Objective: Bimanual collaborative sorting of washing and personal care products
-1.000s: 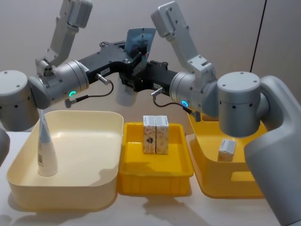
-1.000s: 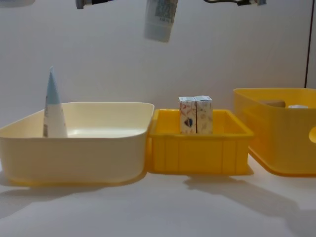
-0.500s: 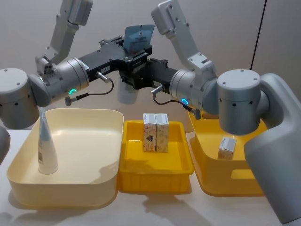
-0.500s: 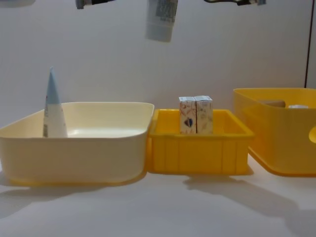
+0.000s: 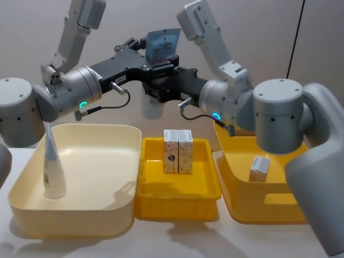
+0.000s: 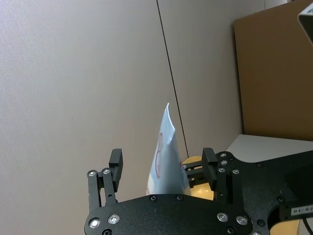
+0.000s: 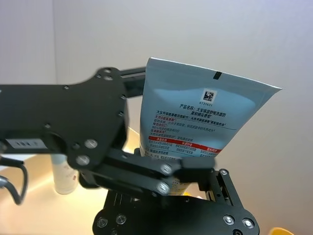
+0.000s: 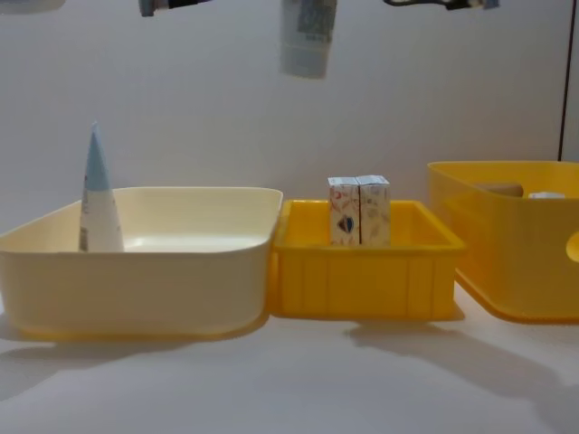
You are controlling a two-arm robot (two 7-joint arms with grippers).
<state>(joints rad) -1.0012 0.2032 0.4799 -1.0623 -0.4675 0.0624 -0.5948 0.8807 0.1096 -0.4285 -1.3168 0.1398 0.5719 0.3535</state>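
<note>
Fingers, left: I am seeing the left gripper (image 6: 164, 161) with its fingers (image 6: 116, 160) spread wide, one on each side of the held tube (image 7: 195, 122), with a gap on both sides.
Fingers, right: I am judging that the right gripper (image 5: 164, 87) is pinching the held tube low on its body, since the tube is hanging in the air and the left fingers are not touching it; the contact itself is hidden.
Held tube: it is hanging high above the table, over the gap between the cream bin (image 5: 80, 217) and the small yellow tray (image 5: 177, 207), long axis upright, crimped end up, cap end down.
Relation for the coming move: I am reading the large yellow bin as its place, as the right gripper is holding the tube; that bin lies below and to the right, so the right arm is nearer.
Writing: I am making out a square code near the crimp, a red band and lines of small Chinese print; no brand is legible.
Boxes: a pair of boxes (image 5: 178, 152) is standing touching in the small yellow tray; a single box (image 5: 259, 169) is sitting in the large yellow bin (image 5: 258, 215).
</note>
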